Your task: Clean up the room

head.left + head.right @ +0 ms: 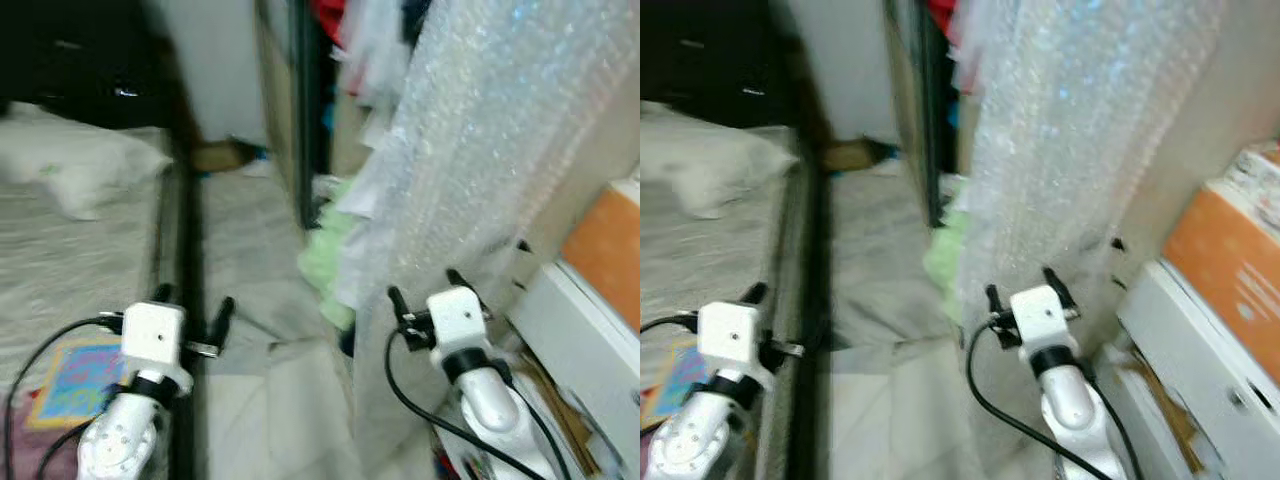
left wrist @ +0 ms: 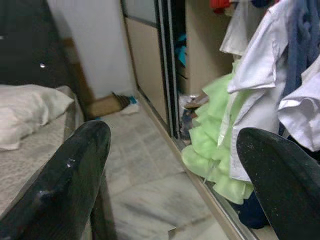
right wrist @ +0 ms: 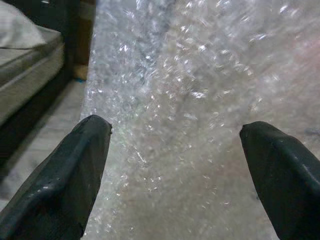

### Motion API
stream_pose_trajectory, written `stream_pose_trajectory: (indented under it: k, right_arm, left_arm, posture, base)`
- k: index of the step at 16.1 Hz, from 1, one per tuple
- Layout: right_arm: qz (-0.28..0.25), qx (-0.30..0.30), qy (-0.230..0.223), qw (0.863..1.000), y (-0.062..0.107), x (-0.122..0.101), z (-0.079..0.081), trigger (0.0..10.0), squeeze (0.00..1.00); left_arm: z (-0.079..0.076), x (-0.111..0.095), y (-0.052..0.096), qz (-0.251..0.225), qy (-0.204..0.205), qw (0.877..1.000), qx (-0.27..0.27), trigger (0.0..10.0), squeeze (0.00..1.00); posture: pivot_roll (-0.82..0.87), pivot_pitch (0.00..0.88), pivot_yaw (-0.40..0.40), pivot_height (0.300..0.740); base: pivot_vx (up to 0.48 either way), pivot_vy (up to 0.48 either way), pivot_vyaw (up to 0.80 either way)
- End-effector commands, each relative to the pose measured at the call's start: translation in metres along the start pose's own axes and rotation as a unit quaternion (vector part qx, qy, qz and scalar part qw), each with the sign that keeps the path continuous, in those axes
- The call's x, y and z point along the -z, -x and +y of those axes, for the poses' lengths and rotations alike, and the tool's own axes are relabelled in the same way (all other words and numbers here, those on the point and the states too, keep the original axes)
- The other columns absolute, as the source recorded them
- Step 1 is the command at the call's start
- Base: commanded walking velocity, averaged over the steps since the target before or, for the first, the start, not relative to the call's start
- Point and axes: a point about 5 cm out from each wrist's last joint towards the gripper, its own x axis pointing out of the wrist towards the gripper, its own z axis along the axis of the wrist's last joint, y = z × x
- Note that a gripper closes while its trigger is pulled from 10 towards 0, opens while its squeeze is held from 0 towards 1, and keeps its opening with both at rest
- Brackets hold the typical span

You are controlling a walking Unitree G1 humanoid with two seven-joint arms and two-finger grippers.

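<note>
My left gripper [image 1: 193,300] is held out over the edge of the bed [image 1: 70,250] and stands open with nothing between its fingers [image 2: 75,175]. My right gripper [image 1: 425,285] is open too, right in front of a tall sheet of bubble wrap [image 1: 490,130] that hangs in front of the open wardrobe; its fingers [image 3: 75,165] are apart with the wrap [image 3: 180,120] just ahead. A light green frilly garment [image 2: 220,150] and white shirts [image 2: 260,75] hang down to the floor by the wardrobe's sliding door [image 2: 150,65].
A white pillow [image 1: 70,165] lies on the bed, and a colourful book [image 1: 75,380] sits near its near corner. A white cabinet [image 1: 580,340] with an orange box [image 1: 610,250] stands on the right. A narrow tiled floor strip [image 1: 250,300] runs between bed and wardrobe.
</note>
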Motion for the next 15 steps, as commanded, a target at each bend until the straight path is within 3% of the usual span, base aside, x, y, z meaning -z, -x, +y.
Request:
stream_pose_trajectory:
  k: [1,10,15]
  right_arm:
    - [0.002,0.002,-0.003,1.0,-0.0004,0.0002,-0.0013,10.0,0.0]
    - [0.005,0.006,0.0,1.0,0.0001,0.0013,-0.0027,10.0,0.0]
    - [0.011,0.023,-0.01,1.0,0.0028,0.003,-0.0077,10.0,0.0]
  left_arm:
    - [0.002,-0.0008,0.0006,0.002,-0.009,1.0,-0.002,10.0,0.0]
    - [-0.0006,-0.0004,0.0011,0.003,-0.008,1.0,0.0,10.0,0.0]
    - [-0.0012,0.0002,0.0005,0.003,-0.009,1.0,-0.007,10.0,0.0]
  posture:
    - [-0.02,0.063,-0.026,0.74]
    - [-0.03,0.074,-0.028,0.74]
    - [-0.03,0.077,-0.029,0.74]
  base:
    - [0.0,0.0,0.8]
    - [0.0,0.0,0.8]
    - [0.0,0.0,0.0]
